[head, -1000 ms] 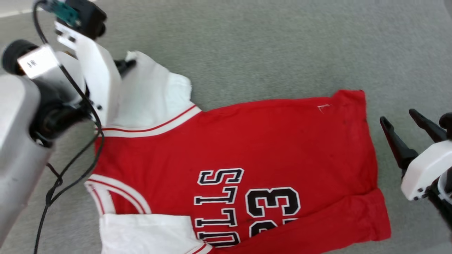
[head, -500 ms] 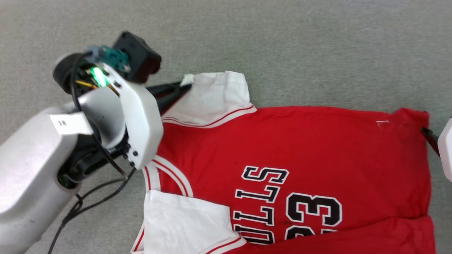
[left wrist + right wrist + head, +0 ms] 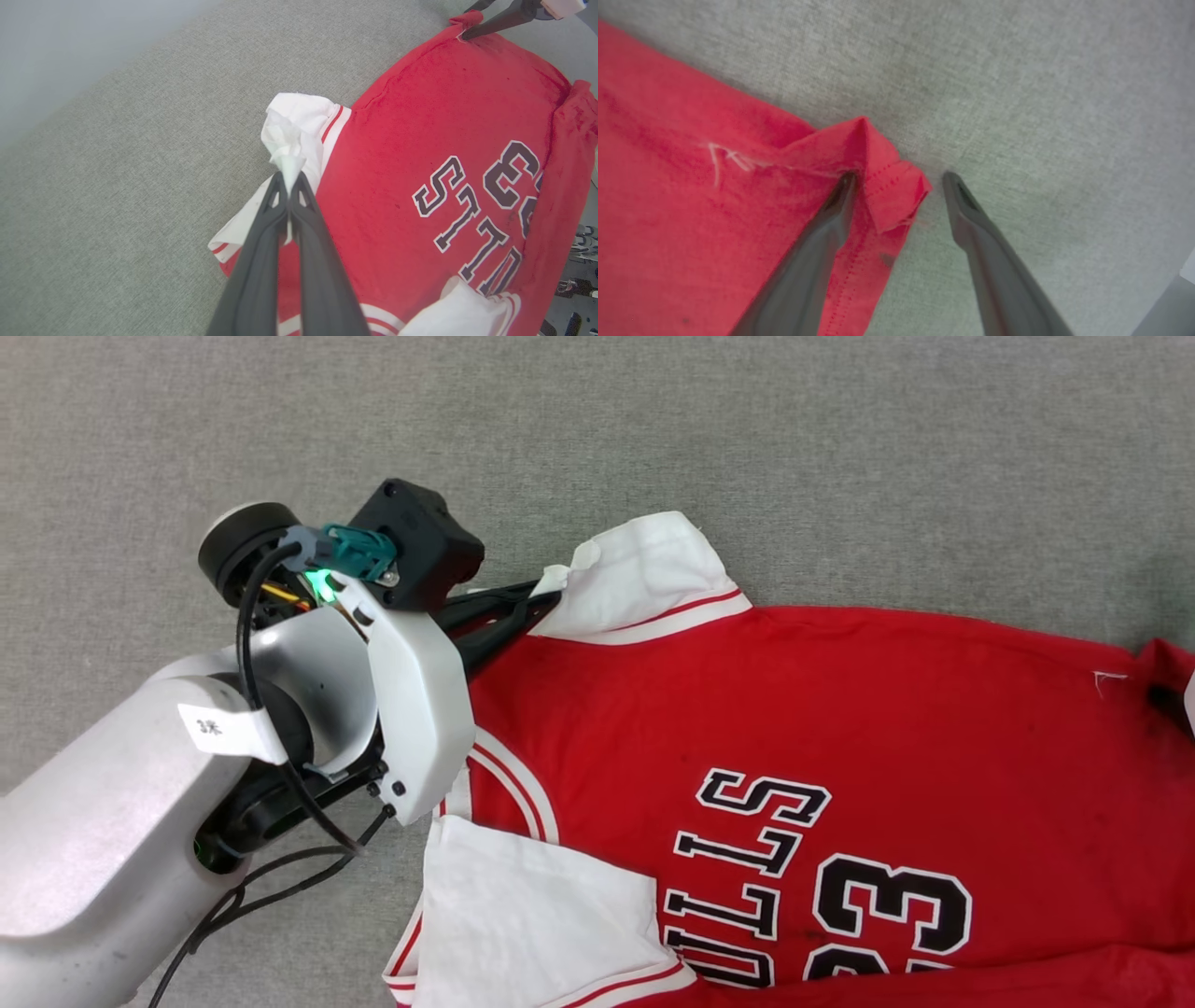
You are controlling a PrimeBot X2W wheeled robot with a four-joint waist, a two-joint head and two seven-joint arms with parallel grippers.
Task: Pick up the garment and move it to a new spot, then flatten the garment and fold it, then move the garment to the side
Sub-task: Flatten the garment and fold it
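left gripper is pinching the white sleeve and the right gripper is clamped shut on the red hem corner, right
Not quite. The right gripper is open, with a finger on either side of the red hem corner, as the right wrist view shows. The left gripper does pinch the white sleeve.

Spreading as grey textured surface (image 3: 747, 448) under even light, bordering a pale blurred strip (image 3: 70, 42) at ten o'clock in the left wrist view.

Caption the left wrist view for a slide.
Left pincer shut on the white sleeve of the red garment, which lies spread over a grey surface.
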